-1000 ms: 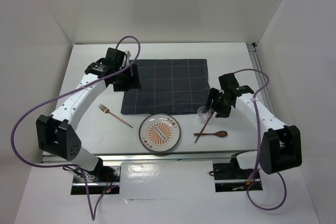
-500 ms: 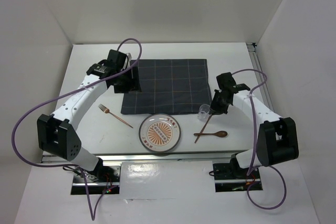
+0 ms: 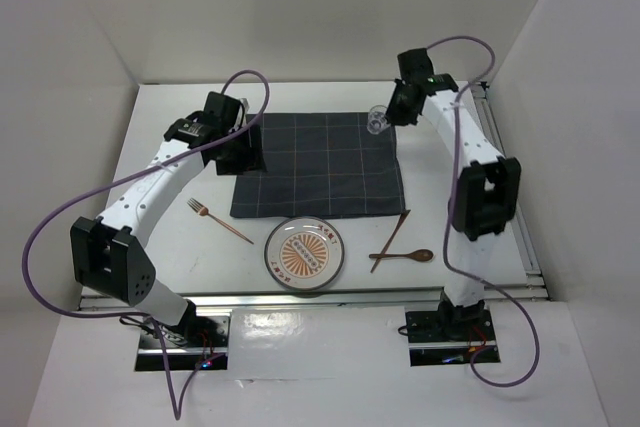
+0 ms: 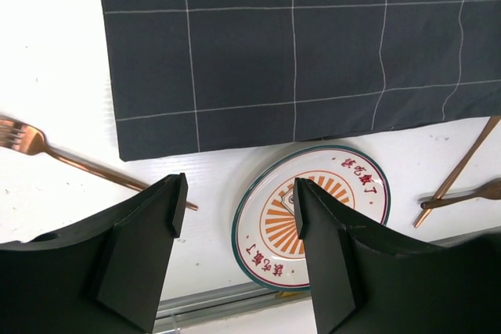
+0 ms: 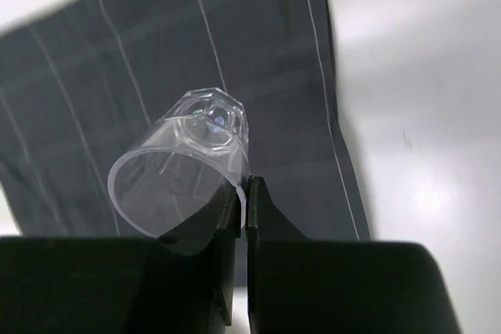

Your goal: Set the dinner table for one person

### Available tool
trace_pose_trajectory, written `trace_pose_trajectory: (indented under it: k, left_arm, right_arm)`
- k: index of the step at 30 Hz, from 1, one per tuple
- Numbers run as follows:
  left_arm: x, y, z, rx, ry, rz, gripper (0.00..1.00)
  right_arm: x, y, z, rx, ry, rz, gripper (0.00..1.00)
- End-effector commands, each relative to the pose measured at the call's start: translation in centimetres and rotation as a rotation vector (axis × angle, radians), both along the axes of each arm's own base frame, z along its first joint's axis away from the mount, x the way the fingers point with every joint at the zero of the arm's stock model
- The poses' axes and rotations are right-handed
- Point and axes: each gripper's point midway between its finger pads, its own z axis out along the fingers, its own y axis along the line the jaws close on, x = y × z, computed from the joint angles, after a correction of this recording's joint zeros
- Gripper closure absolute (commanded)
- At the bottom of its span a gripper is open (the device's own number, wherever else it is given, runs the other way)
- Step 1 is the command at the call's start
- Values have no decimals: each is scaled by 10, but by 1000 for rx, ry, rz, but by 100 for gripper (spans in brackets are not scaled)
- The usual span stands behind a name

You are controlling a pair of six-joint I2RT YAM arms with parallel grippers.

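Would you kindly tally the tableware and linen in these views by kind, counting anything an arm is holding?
Dark grey checked cloth mat: 1
Round plate with orange sunburst: 1
Copper-coloured metal fork: 1
Brown spoon: 1
Thin brown stick: 1 (possibly a close pair)
Clear faceted cup, held in the right tool: 1
Total: 6

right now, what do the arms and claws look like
Left arm and right arm: white tubular links, black joint blocks, a purple cable looping along each. Left claw and right claw: two flat matte-black fingers. No markings visible.
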Motion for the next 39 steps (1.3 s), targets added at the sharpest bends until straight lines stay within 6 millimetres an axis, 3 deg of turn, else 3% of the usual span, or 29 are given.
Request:
trace_pose_trajectory:
  k: [1, 3, 4, 5, 6, 9, 13, 19, 24, 26, 30, 31, 32, 35, 37, 38, 39]
  left_arm:
    - [-3, 8, 3, 20, -6, 28, 27]
    - [-11, 14, -1, 29, 8, 67, 27]
    - [-11, 18, -5, 30, 19, 102, 27]
    - [-13, 19, -3, 23, 16, 111, 27]
    - [-18, 26, -6, 31, 29, 141, 27]
    - [-22, 35, -9, 9, 32, 200, 26]
    - [-33, 42, -25, -22, 70, 221, 28]
    - [-42, 48, -38, -16, 107, 227, 29]
    - [-49, 52, -45, -15, 129, 244, 27]
    - [-52, 54, -55, -20, 164, 280, 27]
    - [-52, 71, -67, 5, 195, 365, 27]
    - [-51, 77, -71, 17, 201, 386, 27]
    - [-50, 83, -71, 25, 199, 404, 26]
    - [-54, 96, -85, 19, 252, 468, 26]
    - [-59, 100, -95, 12, 289, 493, 26]
    - [-54, 107, -94, 16, 267, 513, 25]
    - [-56, 110, -101, 31, 269, 531, 25]
  right_arm:
    - [44, -1, -5, -42, -12, -26, 100]
    - [72, -2, -17, -50, -8, -40, 100]
    - [79, -1, -21, -45, -3, -48, 100]
    - [86, 1, -44, -54, 34, -47, 100]
    - [94, -4, -41, -50, 20, -58, 100]
    - [102, -6, -65, -42, 44, -68, 100]
    - [100, -11, -91, -39, 82, -93, 100]
    - [101, -25, -98, -48, 84, -130, 100]
    - [105, -21, -102, -31, 80, -119, 99]
    - [106, -18, -104, -21, 81, -111, 91]
    - [105, -13, -104, -7, 86, -73, 48]
    - [107, -11, -95, 1, 65, -59, 27]
    - [107, -11, -87, 4, 50, -58, 20]
    - [105, -12, -62, 4, 14, -51, 0]
    - [102, -14, -44, 1, -13, -57, 0]
    - [101, -17, -20, -6, -59, -57, 0]
    - [95, -17, -18, -7, -53, -57, 0]
